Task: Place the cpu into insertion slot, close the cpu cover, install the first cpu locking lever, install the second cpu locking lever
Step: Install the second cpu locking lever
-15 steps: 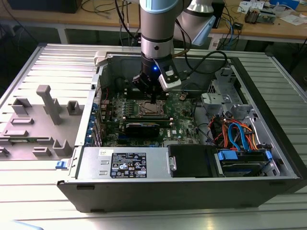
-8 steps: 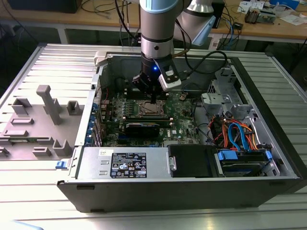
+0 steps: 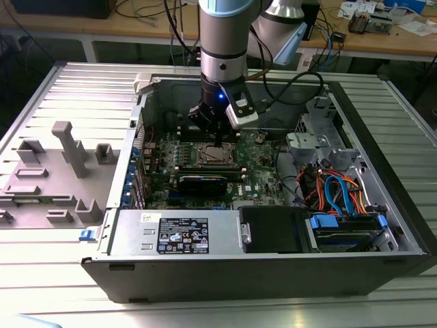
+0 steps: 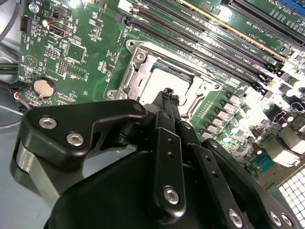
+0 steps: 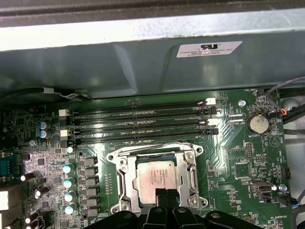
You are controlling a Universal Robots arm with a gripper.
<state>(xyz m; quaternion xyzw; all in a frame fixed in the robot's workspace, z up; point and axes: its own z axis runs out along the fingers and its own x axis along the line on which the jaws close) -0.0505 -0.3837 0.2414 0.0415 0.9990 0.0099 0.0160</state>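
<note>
Tool (image 5: 167, 194) hovers over cpu (image 5: 159, 179) under closed cpu cover (image 5: 125, 183)

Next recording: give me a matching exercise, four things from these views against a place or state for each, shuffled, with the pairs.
Things:
1. cpu
2. cpu cover
3. gripper
4. coin battery

Places or states:
A. round and silver, on green board beside the memory slots
B. seated in the socket, metal top showing
C. poised at the chip's edge
D. metal frame lying closed around the chip

Pairs: 1-B, 2-D, 3-C, 4-A
</note>
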